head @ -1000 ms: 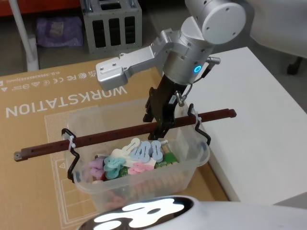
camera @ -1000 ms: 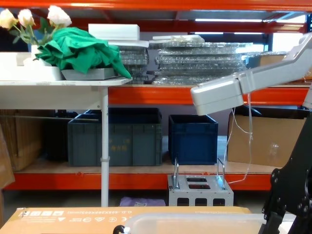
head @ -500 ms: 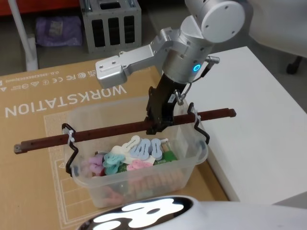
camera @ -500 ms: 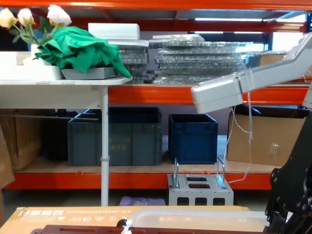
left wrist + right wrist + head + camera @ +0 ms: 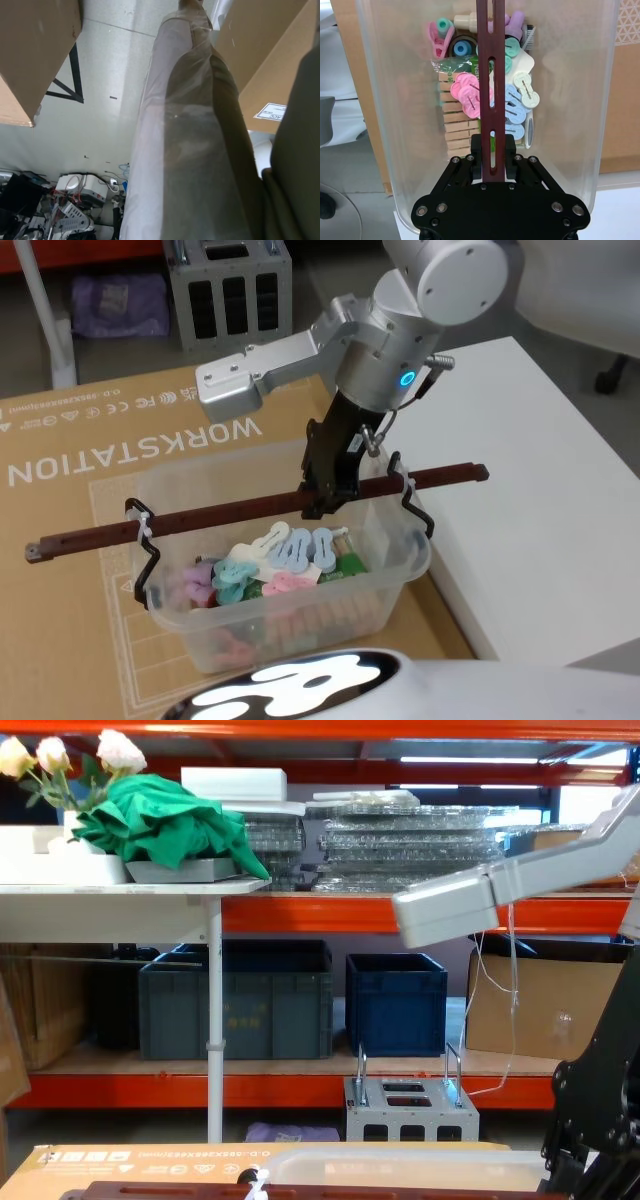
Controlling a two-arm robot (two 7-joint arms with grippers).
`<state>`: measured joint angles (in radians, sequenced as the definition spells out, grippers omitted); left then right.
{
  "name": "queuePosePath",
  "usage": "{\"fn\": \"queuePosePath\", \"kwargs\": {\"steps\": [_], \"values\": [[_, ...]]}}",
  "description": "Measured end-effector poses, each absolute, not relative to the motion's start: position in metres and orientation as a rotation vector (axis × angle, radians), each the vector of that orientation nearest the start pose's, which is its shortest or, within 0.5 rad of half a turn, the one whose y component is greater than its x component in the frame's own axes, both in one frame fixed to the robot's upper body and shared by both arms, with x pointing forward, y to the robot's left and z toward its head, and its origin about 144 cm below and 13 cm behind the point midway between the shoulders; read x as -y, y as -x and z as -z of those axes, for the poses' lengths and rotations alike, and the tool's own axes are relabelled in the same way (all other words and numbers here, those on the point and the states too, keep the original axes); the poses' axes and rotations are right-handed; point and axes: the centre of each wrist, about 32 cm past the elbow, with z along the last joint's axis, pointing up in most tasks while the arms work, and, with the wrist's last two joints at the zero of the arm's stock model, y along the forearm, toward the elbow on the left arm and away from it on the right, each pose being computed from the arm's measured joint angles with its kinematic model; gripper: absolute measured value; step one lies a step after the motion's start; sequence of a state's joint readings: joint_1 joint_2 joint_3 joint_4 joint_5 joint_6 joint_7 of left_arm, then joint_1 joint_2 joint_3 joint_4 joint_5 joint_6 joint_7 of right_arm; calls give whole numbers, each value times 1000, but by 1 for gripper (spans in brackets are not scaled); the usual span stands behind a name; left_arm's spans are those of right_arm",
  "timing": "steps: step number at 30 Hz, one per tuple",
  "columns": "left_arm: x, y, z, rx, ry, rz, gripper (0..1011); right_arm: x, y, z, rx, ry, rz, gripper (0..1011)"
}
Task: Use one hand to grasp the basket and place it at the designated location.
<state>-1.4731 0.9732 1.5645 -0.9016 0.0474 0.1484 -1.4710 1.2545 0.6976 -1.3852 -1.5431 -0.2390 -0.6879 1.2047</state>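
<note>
The robot's right gripper [image 5: 322, 502], a dark claw with two blocky fingers, was clamped on the thin reddish-brown handle bar [image 5: 200, 519] of a large translucent whitish plastic basket [image 5: 300, 625], gripping it right of the bar's middle. In the right wrist view, the gripper [image 5: 493, 143] pinched the slotted bar [image 5: 491, 75] from both sides, directly above the tub's contents.

The basket sat over a brown cardboard sheet printed "WORKSTATION" [image 5: 90, 470], just beside the edge of a white table [image 5: 540, 520] on the robot's right. Whether it rested on the cardboard or hung clear of it could not be told. A white zip tie [image 5: 146, 529] and black wire brackets [image 5: 412, 505] joined the bar to the rim.

Inside lay pastel plastic clips [image 5: 512, 105] in pink, blue, mint and cream, with a row of wooden clothes pegs [image 5: 457, 130] beneath them.

From the chest camera, the basket's rim [image 5: 400, 1166] and the bar [image 5: 200, 1190] showed low in the foreground, with dark blue crates [image 5: 395, 1005] on orange shelving behind.

The left arm was parked away from the basket, its wrist camera facing floor and cardboard boxes.
</note>
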Motion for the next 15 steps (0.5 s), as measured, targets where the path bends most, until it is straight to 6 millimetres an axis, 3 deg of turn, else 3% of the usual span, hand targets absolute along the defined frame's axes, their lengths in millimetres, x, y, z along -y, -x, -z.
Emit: {"fn": "queuePosePath", "kwargs": {"steps": [15], "values": [[-495,-617,-1396,-163,-1629,-177,0,186,-573,-1375,1291,958,-843,241]]}}
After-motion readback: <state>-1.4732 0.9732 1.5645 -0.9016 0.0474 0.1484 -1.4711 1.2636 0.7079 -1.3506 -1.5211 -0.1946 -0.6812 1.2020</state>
